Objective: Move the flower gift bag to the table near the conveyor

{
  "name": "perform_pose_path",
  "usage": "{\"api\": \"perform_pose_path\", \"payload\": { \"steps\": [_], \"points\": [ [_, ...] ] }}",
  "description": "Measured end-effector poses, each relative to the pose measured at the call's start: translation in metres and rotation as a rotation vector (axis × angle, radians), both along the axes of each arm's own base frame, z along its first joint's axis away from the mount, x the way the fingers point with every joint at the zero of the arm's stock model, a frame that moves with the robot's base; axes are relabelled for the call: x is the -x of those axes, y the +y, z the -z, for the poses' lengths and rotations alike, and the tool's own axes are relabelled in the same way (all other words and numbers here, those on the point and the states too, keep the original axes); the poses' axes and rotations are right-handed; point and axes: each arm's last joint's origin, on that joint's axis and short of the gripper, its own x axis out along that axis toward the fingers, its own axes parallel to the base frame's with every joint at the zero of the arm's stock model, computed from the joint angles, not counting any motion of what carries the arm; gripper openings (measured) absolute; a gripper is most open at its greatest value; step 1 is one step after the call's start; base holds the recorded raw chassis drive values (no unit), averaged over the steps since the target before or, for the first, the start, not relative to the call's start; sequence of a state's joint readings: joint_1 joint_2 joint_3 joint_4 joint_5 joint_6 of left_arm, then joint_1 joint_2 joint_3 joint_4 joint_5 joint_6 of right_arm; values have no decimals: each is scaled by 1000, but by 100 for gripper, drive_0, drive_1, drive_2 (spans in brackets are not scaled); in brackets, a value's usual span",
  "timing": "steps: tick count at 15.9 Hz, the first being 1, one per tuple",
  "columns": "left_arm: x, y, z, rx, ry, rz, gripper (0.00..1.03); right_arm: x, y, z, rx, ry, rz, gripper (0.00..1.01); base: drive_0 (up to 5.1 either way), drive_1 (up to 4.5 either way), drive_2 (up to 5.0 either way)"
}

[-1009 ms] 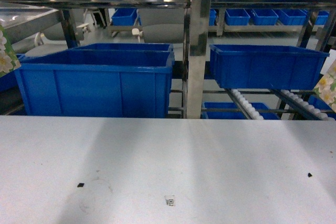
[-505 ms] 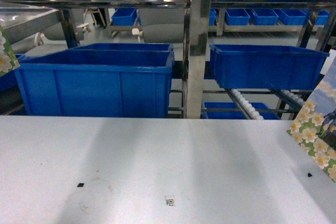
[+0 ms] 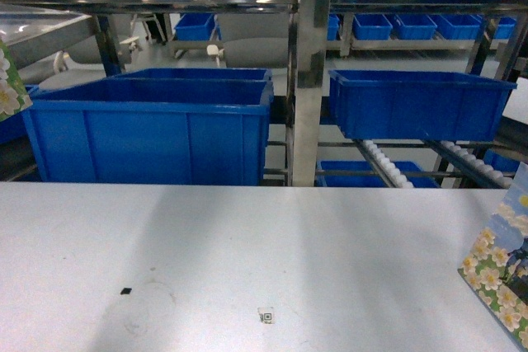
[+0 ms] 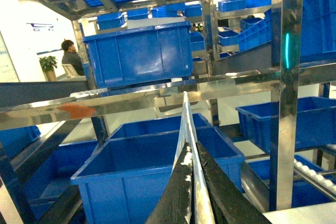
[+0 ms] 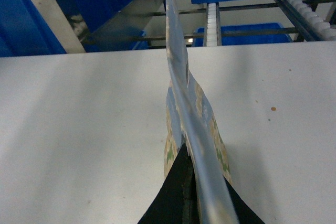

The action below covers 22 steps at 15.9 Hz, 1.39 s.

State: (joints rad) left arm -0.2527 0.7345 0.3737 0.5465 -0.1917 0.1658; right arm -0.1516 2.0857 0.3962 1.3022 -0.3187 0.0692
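A flower gift bag [image 3: 502,276], green with white blossoms, hangs over the white table [image 3: 247,253] at its right edge. My right gripper [image 5: 188,157] is shut on the bag's top edge [image 5: 177,77]. Whether the bag's bottom touches the tabletop [image 5: 79,119] I cannot tell. A second flowered bag [image 3: 10,82] shows at the far left, held up in front of the blue bins. My left gripper [image 4: 191,148] is shut on its thin edge [image 4: 182,121]. The conveyor [image 3: 386,164], with rows of white rollers, slopes down behind the table's far right edge.
A large blue bin [image 3: 153,129] stands behind the table on the left and a smaller one [image 3: 417,103] sits on the racking to the right. A steel post [image 3: 307,72] rises between them. Roller tracks [image 5: 212,22] lie just past the table's far edge.
The right-hand flower bag has come down along the right edge of the head view, from beside the racking to low over the table. The left bag has not moved.
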Motion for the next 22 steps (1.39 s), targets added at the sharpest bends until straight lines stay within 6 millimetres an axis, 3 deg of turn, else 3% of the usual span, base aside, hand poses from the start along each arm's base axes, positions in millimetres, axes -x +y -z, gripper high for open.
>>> {"api": "perform_pose_path", "payload": {
  "steps": [1, 5, 10, 16, 21, 22],
  "points": [
    [0, 0, 0, 0, -1, 0, 2, 1, 2, 5, 14, 20, 9, 6, 0, 0, 0],
    [0, 0, 0, 0, -1, 0, 2, 21, 5, 18, 17, 122, 49, 41, 0, 0, 0],
    [0, 0, 0, 1, -1, 0, 2, 38, 18, -22, 42, 2, 119, 99, 0, 0, 0],
    [0, 0, 0, 0, -1, 0, 2, 77, 29, -81, 113, -261, 210, 98, 0, 0, 0],
    [0, 0, 0, 0, -2, 0, 2, 123, 30, -104, 101, -246, 235, 98, 0, 0, 0],
    [0, 0, 0, 0, -1, 0, 2, 140, 35, -110, 103, -254, 225, 98, 0, 0, 0]
  ]
}}
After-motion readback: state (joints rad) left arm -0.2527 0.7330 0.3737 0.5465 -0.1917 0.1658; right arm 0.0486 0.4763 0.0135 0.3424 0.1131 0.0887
